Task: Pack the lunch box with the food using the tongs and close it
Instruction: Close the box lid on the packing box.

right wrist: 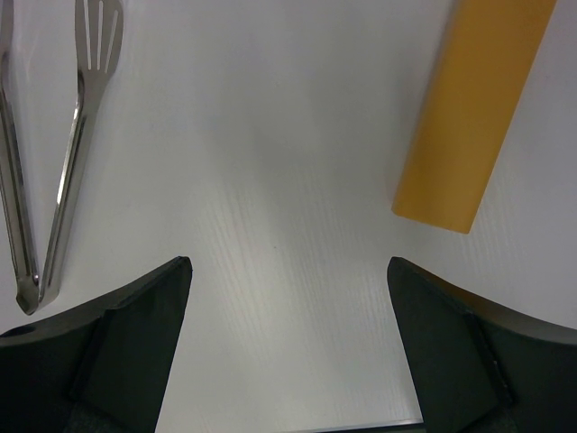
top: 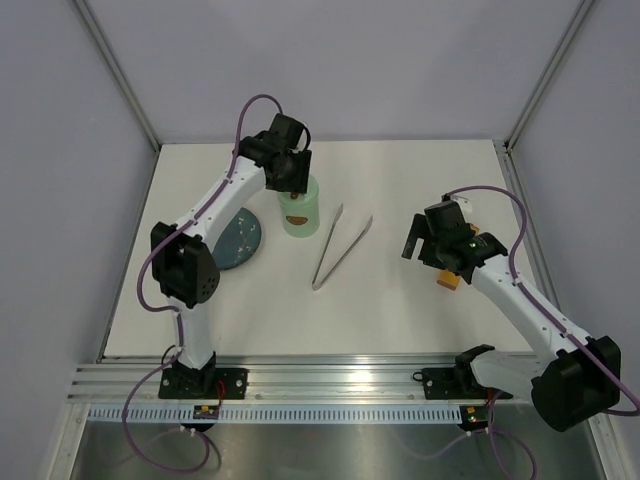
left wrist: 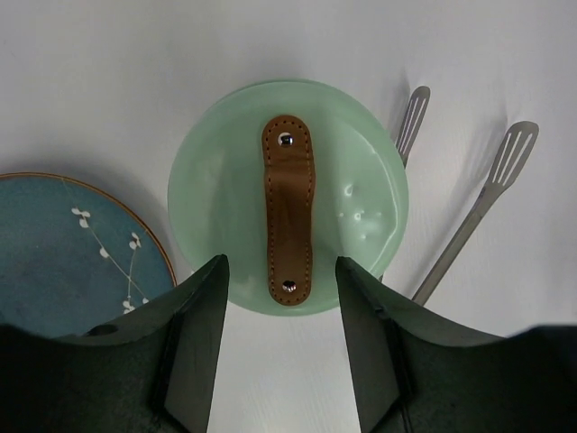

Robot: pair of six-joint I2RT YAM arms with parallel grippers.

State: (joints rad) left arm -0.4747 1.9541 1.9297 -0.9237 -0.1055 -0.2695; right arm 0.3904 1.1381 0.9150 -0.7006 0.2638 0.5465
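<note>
The pale green lunch box (top: 300, 212) stands upright at the back of the table, its round lid (left wrist: 361, 194) on top with the brown bar handle (left wrist: 288, 209) showing. My left gripper (left wrist: 281, 262) hangs just above the lid and is open, its fingers apart with nothing between them. The silver tongs (top: 338, 248) lie flat on the table to the right of the box, also seen in the right wrist view as tongs (right wrist: 65, 171). My right gripper (right wrist: 288, 262) is open over bare table, right of the tongs. No food is in view.
A dark blue plate (top: 239, 238) lies left of the lunch box, its visible part (left wrist: 63, 244) bare. A flat orange-yellow strip (right wrist: 473, 108) lies by the right gripper (top: 437, 248). The left gripper (top: 289, 170) covers the box top from above.
</note>
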